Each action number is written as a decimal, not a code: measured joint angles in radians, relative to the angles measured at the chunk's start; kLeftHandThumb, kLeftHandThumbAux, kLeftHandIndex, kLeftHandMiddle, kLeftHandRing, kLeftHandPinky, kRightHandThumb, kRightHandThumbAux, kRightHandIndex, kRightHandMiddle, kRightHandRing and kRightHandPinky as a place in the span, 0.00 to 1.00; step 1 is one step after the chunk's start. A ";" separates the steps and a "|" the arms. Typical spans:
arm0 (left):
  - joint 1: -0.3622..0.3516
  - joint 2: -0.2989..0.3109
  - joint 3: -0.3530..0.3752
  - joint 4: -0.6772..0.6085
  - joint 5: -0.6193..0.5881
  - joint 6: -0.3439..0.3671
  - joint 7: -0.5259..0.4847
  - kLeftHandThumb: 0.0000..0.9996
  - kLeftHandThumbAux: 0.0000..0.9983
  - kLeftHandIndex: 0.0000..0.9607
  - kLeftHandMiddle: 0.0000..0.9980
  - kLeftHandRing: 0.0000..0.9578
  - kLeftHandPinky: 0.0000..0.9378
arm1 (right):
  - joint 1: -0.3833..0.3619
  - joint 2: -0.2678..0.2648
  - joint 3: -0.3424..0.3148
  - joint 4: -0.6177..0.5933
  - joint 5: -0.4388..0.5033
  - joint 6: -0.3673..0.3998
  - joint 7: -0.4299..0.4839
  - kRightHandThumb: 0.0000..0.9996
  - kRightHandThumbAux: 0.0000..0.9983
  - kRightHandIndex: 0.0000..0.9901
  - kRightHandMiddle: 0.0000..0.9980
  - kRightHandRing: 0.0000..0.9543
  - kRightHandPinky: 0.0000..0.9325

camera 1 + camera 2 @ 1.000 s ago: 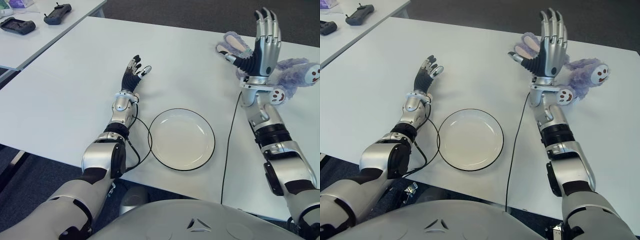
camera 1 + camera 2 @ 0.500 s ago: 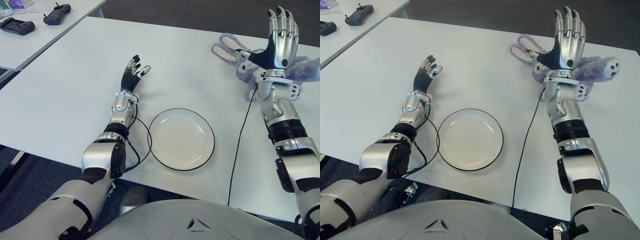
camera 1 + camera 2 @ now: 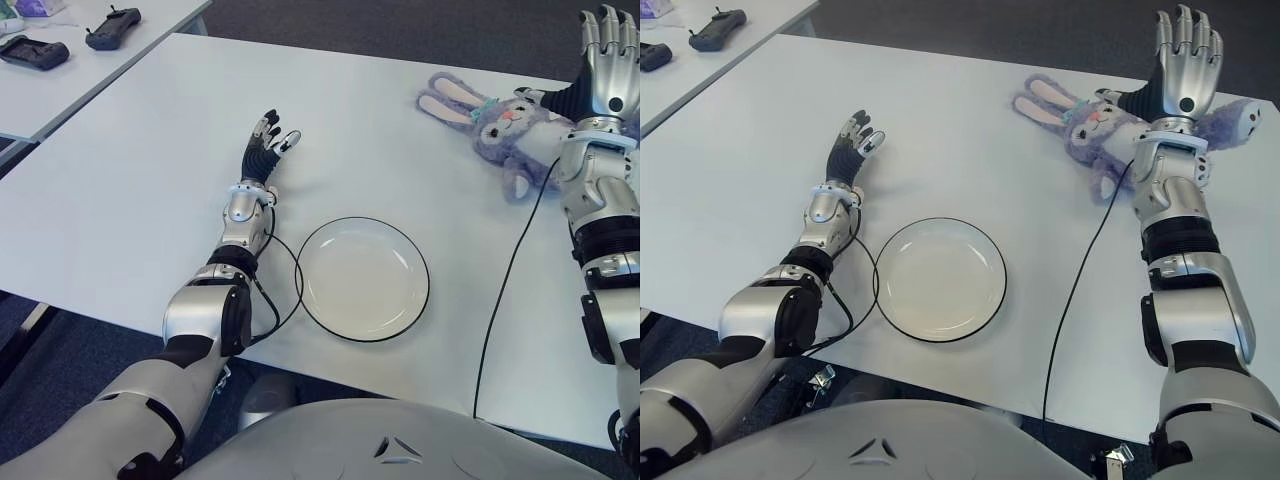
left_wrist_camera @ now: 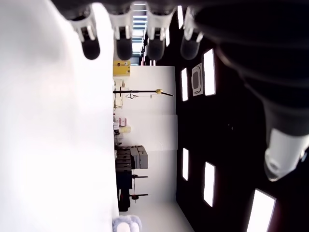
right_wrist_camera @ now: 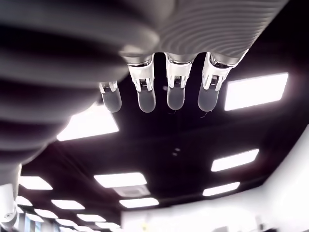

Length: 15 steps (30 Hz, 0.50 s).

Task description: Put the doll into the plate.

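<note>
A purple plush rabbit doll (image 3: 505,125) lies on the white table (image 3: 130,190) at the far right, ears pointing left. The white plate (image 3: 363,278) with a dark rim sits near the front edge, bare inside. My right hand (image 3: 1183,58) is raised with fingers spread, just right of the doll's head and over its body, holding nothing. My left hand (image 3: 268,140) shows left of the plate, fingers extended and holding nothing.
A black cable (image 3: 505,290) runs from my right wrist across the table to its front edge, and another loops by my left forearm beside the plate. A second table (image 3: 60,70) at the far left carries two dark controllers.
My right hand has swung to the right, uncovering the doll's head and ears. The doll has shifted a little on the table. My left hand has stayed still.
</note>
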 measured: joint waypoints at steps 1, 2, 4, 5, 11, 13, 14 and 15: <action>0.000 0.000 0.002 0.000 0.000 0.000 0.000 0.00 0.58 0.00 0.00 0.00 0.00 | -0.005 -0.003 0.003 0.012 0.000 0.000 0.001 0.02 0.56 0.01 0.00 0.00 0.00; 0.000 0.000 0.004 0.000 0.000 0.000 0.000 0.00 0.58 0.00 0.00 0.00 0.00 | -0.009 -0.006 0.007 0.024 0.000 0.000 0.002 0.02 0.56 0.01 0.00 0.00 0.00; 0.000 0.000 0.007 0.000 0.000 0.000 0.000 0.00 0.58 0.00 0.00 0.00 0.00 | -0.017 -0.008 0.012 0.044 0.000 0.000 0.003 0.02 0.56 0.02 0.01 0.00 0.00; 0.000 0.000 0.008 0.000 0.000 0.000 0.000 0.00 0.58 0.00 0.00 0.00 0.00 | -0.021 -0.009 0.014 0.057 0.000 0.000 0.003 0.02 0.56 0.02 0.01 0.00 0.00; 0.000 0.000 0.011 0.000 0.000 0.000 0.000 0.00 0.59 0.00 0.00 0.00 0.00 | -0.030 -0.009 0.027 0.110 0.000 0.000 0.003 0.02 0.56 0.02 0.01 0.00 0.00; -0.001 0.000 0.011 0.000 0.000 0.000 0.000 0.00 0.59 0.00 0.00 0.00 0.00 | -0.030 -0.009 0.031 0.123 0.001 -0.001 0.003 0.02 0.56 0.02 0.02 0.00 0.00; -0.001 0.000 0.012 0.000 0.000 0.000 0.000 0.00 0.59 0.00 0.00 0.00 0.00 | -0.030 -0.009 0.032 0.129 0.002 -0.001 0.003 0.02 0.56 0.02 0.02 0.00 0.00; -0.001 0.000 0.012 0.000 0.000 0.000 0.000 0.00 0.59 0.00 0.00 0.00 0.00 | -0.030 -0.009 0.033 0.134 0.002 -0.001 0.003 0.02 0.56 0.02 0.02 0.00 0.00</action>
